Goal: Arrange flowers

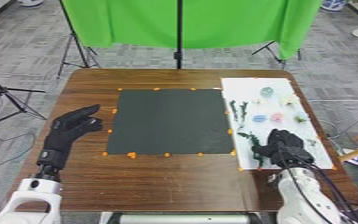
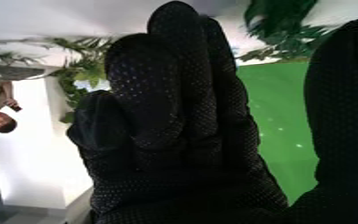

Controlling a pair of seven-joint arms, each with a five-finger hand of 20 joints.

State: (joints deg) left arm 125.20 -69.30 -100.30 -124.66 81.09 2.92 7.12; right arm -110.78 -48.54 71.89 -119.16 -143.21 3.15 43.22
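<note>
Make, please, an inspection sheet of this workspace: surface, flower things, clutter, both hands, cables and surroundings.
Surface: brown wooden table, dark mat in the middle, white sheet on the right.
Job's things: green sprigs, a blue flower and a pink flower, lying on the sheet.
Clutter: small orange pieces around the mat.
Hands: left hand open, left of the mat; right hand open, over the sheet's near end.
Cables: dark cables along the right forearm.
Surroundings: green cloth and black stands behind.
</note>
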